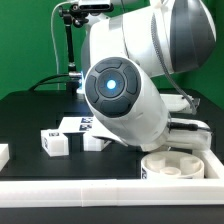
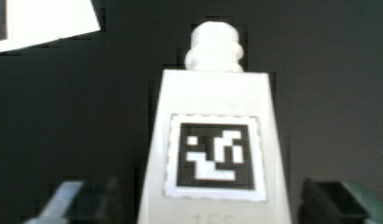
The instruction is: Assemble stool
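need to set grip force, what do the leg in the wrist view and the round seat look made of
The leg: seemingly hard white plastic, matte; smooth even faces and a rounded moulded peg at its end. Its tag looks like a printed sticker. The round seat: probably the same white plastic; uniform colour, moulded sockets. Blur leaves the finish open.

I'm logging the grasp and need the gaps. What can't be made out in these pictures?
- Gripper: hidden behind the arm in the exterior view; in the wrist view, blur leaves its contact with the leg unclear.
- Leg: near end cut off by the wrist view's edge.
- Seat: partly covered by the white front rail in the exterior view.
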Controlling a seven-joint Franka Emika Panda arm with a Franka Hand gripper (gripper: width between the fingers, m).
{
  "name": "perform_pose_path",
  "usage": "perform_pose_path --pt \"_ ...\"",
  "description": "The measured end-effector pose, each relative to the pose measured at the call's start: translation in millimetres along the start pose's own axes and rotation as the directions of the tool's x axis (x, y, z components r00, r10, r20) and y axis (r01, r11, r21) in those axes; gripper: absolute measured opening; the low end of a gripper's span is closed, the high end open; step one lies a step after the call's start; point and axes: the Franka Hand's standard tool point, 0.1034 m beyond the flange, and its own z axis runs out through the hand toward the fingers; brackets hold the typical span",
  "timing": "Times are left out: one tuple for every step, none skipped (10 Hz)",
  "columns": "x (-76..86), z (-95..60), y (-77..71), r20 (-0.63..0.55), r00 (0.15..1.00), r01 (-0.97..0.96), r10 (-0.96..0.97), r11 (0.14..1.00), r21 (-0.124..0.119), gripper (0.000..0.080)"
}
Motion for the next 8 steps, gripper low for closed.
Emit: perform_pose_path --pt "0.3 -0.4 0.8 0.000 1.000 -0.001 0.001 1.000 0.001 0.0332" --pt "0.4 -0.4 1.0 0.000 1.000 -0.001 0.001 1.000 0.001 0.0332" --pt "0.2 -0.2 0.8 0.000 1.000 -0.001 0.001 1.000 0.001 0.0337" --pt "0.1 0.1 0.4 0.000 1.000 0.000 0.000 1.000 0.000 0.0337" --pt "0.0 0.0 0.2 0.000 1.000 0.000 0.000 1.000 0.000 0.0337" --pt "-0.7 -0.9 0.0 -0.001 1.000 0.001 -0.001 1.000 0.000 0.0337" --pt "-5.3 -6.1 -1.8 -0.005 1.000 0.005 -0.005 1.000 -0.001 0.0337" --pt "-14.0 -14.8 -6.4 -0.014 1.000 0.010 -0.010 1.000 -0.003 0.0337"
